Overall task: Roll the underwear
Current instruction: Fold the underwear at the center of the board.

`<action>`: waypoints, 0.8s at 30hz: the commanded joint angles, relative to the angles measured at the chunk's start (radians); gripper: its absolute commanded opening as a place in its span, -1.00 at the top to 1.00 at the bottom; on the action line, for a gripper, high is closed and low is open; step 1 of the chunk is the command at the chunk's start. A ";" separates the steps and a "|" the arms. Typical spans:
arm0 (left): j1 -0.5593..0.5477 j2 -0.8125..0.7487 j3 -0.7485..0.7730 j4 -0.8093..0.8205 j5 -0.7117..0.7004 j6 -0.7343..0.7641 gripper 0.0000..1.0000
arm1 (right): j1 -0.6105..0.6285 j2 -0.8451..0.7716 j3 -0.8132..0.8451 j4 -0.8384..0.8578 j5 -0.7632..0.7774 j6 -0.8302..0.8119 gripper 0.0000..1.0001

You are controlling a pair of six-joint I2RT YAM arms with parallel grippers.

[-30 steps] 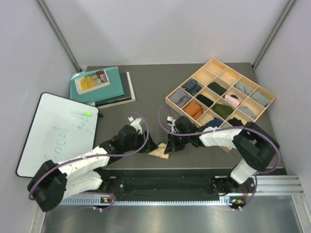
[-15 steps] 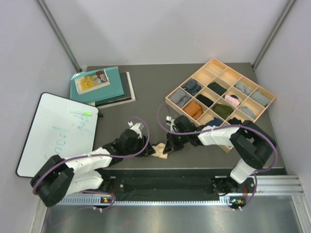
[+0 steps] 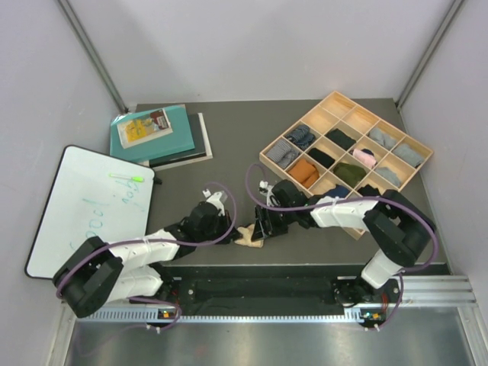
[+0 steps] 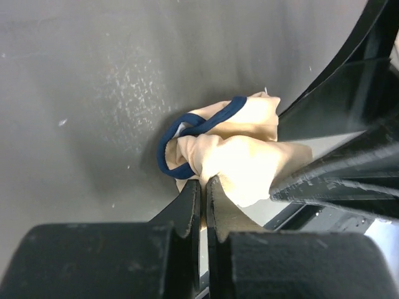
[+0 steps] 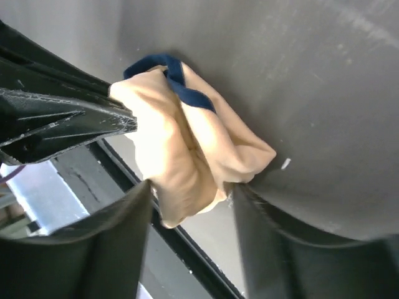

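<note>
- Hazard, fall: the small beige cloth briefs with dark navy edging [image 3: 248, 236] sit bunched a little in from the near edge of the dark grey matte table [image 3: 229, 145]. One lobe seems to point toward the black rail [image 3: 259, 288] beyond. A push toward the arm bases could tip the bundle off.
- Hazard, unrolling: the bundle is lumpy rather than a tidy cylinder, and a loop of the navy edging [image 4: 171, 146] stands proud on its far side. If either hold eases, I judge the soft cloth would spring loose.
- Hazard, crowding: the left gripper [image 4: 202, 184] and the right gripper [image 5: 193, 193] work the same small bundle from opposite sides, their black fingers close together. A further inward move could knock finger on finger, or drag the cloth out of the other's hold.
- Left gripper, state: jaws drawn to a thin slit, tips against the near edge of the briefs. It appears to nip a fold, though the pinch itself is hidden.
- Right gripper, state: jaws spread wide, straddling the bundle, with cloth brushing both inner faces. Whether they squeeze cannot be told.
- Position: the briefs lie directly ahead of the left fingertips, touching them, and between the right fingers. From overhead, the bundle rests midway between the two wrists.
- Progress, estimated: gathering is well along, but a firm roll is not yet formed.
</note>
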 commanded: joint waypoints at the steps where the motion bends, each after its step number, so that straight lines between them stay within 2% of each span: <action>1: 0.001 0.043 0.091 -0.110 -0.032 0.080 1.00 | -0.040 -0.032 -0.011 -0.142 0.155 -0.087 -0.28; 4: 0.002 0.065 0.123 -0.149 -0.004 0.100 1.00 | -0.057 -0.054 -0.006 -0.127 0.162 -0.135 -0.44; 7: 0.004 0.083 0.146 -0.170 0.020 0.106 1.00 | -0.058 -0.050 0.001 -0.073 0.154 -0.212 -0.50; 16: 0.004 0.131 0.201 -0.198 0.062 0.100 1.00 | -0.040 0.027 0.034 0.059 0.045 -0.287 -0.50; 24: 0.007 0.139 0.208 -0.228 0.071 0.085 1.00 | 0.070 -0.005 0.037 0.044 0.109 -0.365 -0.50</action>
